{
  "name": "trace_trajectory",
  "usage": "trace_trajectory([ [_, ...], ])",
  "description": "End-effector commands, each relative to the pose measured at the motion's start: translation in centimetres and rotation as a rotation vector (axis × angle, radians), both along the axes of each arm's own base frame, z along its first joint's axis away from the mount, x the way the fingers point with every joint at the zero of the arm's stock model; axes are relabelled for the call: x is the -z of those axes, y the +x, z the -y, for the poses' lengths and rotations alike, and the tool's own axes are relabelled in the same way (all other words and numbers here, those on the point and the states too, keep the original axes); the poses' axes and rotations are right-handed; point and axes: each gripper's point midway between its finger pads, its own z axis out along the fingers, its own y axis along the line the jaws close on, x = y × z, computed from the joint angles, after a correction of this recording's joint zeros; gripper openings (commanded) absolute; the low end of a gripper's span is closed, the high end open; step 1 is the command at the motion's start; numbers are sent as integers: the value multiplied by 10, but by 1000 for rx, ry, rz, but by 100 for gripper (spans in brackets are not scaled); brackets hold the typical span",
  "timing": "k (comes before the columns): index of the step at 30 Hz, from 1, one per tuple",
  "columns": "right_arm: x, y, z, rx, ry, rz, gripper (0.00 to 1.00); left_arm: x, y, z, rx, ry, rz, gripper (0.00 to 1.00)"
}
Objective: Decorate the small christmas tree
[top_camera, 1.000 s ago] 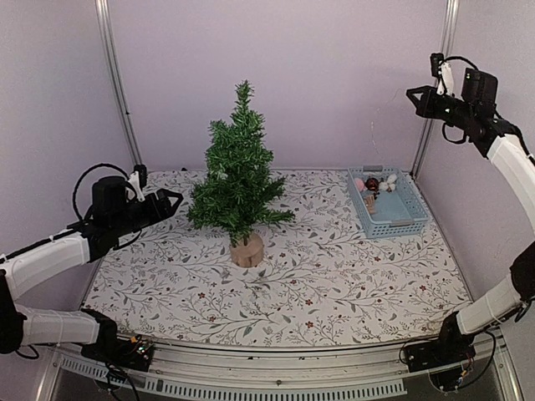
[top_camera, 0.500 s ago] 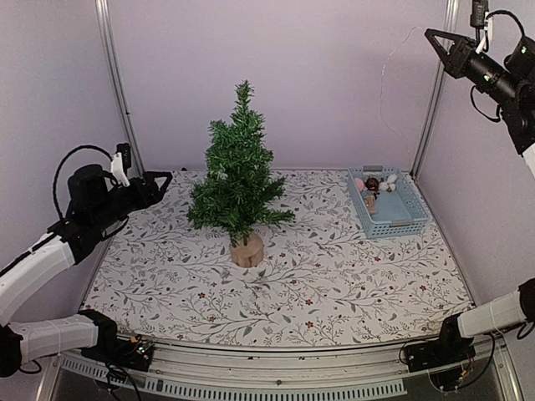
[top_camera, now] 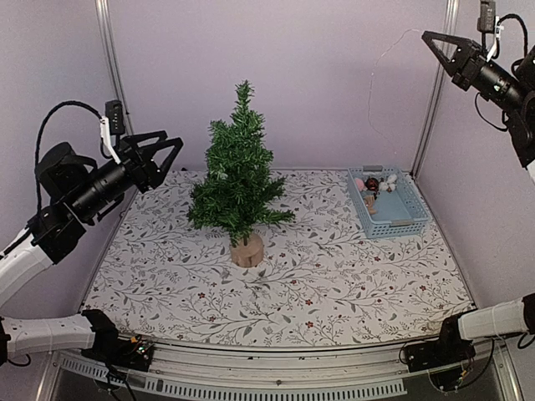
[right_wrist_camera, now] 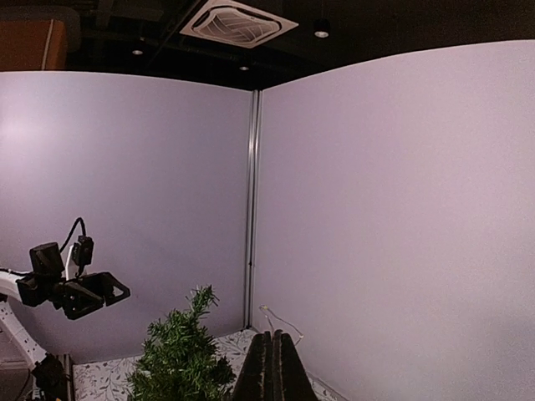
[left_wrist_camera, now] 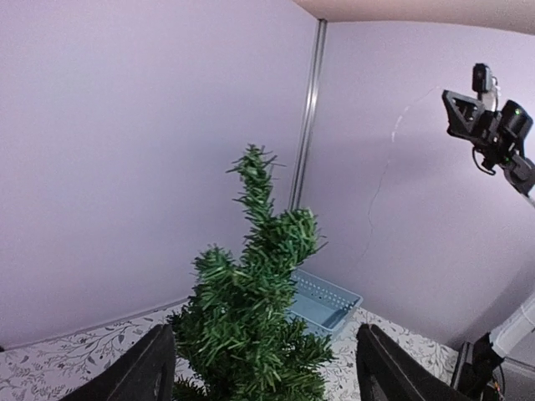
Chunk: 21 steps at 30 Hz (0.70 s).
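Observation:
The small christmas tree [top_camera: 237, 180] stands on its wooden stump [top_camera: 247, 249] at the middle of the table, and it also shows in the left wrist view [left_wrist_camera: 251, 317]. My left gripper [top_camera: 171, 159] hovers open at mid-tree height just left of the tree, with nothing between its fingers [left_wrist_camera: 155, 368]. My right gripper [top_camera: 426, 36] is raised high at the back right and shut on a thin pale wire [top_camera: 373, 83]. That wire hangs down towards the blue basket [top_camera: 414, 219]. A small loop of the wire [right_wrist_camera: 278, 320] shows above the shut fingertips.
The blue basket at the back right holds a few small ornaments [top_camera: 373, 184]. A floral cloth [top_camera: 334, 276] covers the table. Metal posts [top_camera: 117, 83] run up the purple walls at both back corners.
My left gripper has risen and swung in towards the tree, staying open. My right gripper has climbed to the upper right, lifting the thin wire with it.

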Motion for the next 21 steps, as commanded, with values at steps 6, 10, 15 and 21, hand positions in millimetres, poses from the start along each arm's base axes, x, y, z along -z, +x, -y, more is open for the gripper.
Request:
trace_trajectory([
  [6,103,1,-42,-178,-189,-174,0,-39,-45,114,202,273,218,71],
  [10,146,-10,-68,-262,-267,-225,0,-38,-59,156,257,363,256,69],
  [15,182,-30,-100,-360,-342,-274,0,-28,-75,201,336,433,323,67],
  [21,204,-62,-127,-474,-404,-279,0,3,-80,245,328,574,381,66],
])
